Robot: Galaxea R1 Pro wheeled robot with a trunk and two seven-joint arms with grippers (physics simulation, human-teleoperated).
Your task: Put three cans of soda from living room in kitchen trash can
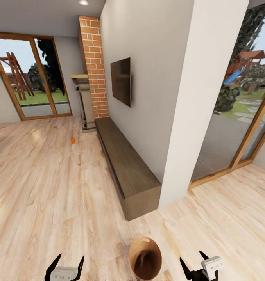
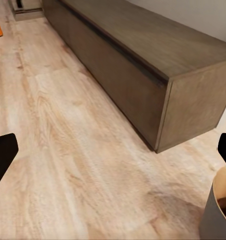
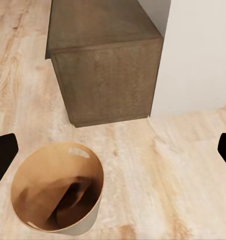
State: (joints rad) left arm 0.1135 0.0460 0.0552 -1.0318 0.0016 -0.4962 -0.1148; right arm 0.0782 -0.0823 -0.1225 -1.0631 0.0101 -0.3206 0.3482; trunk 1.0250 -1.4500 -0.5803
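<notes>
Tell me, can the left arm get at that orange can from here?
Probably not. The orange soda can lies far off across the wood floor near the brick fireplace, while the left gripper hangs open beside the trash can.

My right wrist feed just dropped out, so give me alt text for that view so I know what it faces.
A round bin with a glossy copper-brown inside stands on the pale wood plank floor, nothing visible in it. Beyond it is the end of a long dark wooden low cabinet, beside a white wall corner. The open right end effector's dark fingertips frame the view's edges.
</notes>
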